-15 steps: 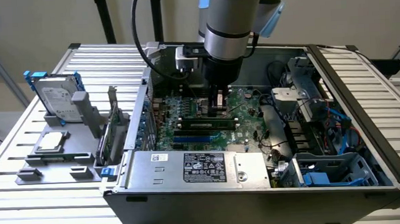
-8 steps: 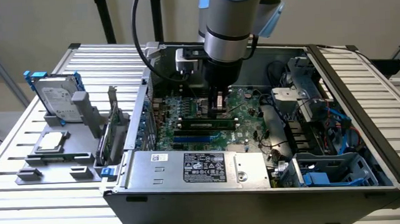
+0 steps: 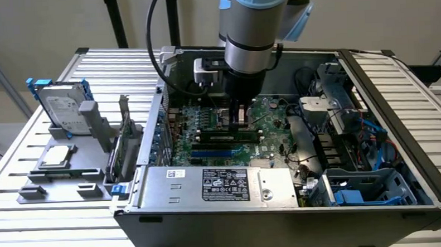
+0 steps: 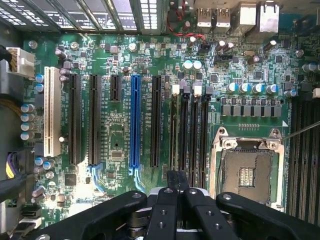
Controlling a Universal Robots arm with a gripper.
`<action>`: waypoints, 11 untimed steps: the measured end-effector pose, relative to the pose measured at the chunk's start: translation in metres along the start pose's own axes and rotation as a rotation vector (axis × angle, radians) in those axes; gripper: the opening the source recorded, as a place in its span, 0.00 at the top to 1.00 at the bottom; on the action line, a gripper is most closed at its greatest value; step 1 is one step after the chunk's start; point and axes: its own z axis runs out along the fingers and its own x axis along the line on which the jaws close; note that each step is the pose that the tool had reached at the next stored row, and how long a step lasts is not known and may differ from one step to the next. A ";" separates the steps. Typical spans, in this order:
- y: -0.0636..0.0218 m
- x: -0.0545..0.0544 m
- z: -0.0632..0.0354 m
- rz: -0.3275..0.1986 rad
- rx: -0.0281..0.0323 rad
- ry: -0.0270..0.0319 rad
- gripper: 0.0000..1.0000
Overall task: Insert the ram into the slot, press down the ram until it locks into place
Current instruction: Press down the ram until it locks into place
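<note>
Exterior view: we see the gripper lowered into the open computer case, over the motherboard, with the ram lying seated in a black slot just beside it. In the wrist view the fingers sit pressed together with nothing between them, above the black slots beside the CPU socket.

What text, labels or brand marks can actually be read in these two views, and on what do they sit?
None can be quoted.
Power supply label: white and black label, print too small to read.
Hard drive on the holder: top label, print unreadable.
Motherboard: white silkscreen beside the blue slot and the black sockets, too blurred to read.
Small white sticker on the power supply: unreadable.
</note>
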 end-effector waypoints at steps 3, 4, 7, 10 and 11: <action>-0.0001 -0.003 0.0007 0.000 0.0001 0.0000 0.90; -0.0001 -0.003 0.0010 0.000 0.0001 -0.0002 0.90; -0.0001 -0.003 0.0017 0.000 -0.0001 0.0004 0.90; -0.0002 -0.003 0.0027 0.000 0.0001 0.0007 0.90; -0.0002 -0.003 0.0033 0.000 0.0001 0.0010 0.90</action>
